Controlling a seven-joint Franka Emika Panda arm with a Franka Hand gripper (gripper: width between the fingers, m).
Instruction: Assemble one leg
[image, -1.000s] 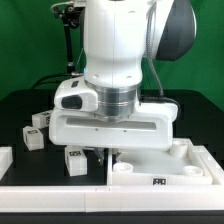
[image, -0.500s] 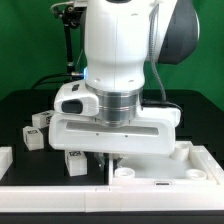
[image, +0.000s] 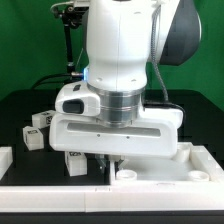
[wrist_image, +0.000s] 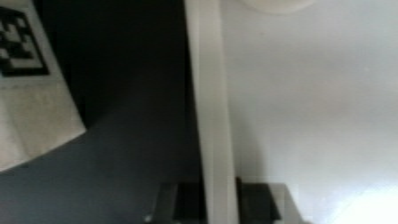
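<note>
My gripper (image: 112, 163) is low over the table, its fingers astride the raised rim of the large flat white piece (image: 186, 160) with round sockets. In the wrist view the rim (wrist_image: 212, 100) runs between the two dark fingers (wrist_image: 265, 203), which touch it on both sides, so the gripper (wrist_image: 214, 205) is shut on it. Three legs, small white blocks with marker tags, lie at the exterior view's left: one (image: 75, 160) close to the gripper, two more (image: 35, 138) (image: 42, 120) farther off. One leg (wrist_image: 32, 100) shows beside the rim in the wrist view.
A white bar (image: 50, 190) runs along the front of the black table, and a white block (image: 5, 158) stands at the exterior view's left edge. A black pole (image: 67, 45) rises at the back. The arm's body hides the table's middle.
The gripper and the large white piece have slid a little toward the front bar. The tag on the piece's front edge has passed out of sight behind that bar. The legs have not moved.
</note>
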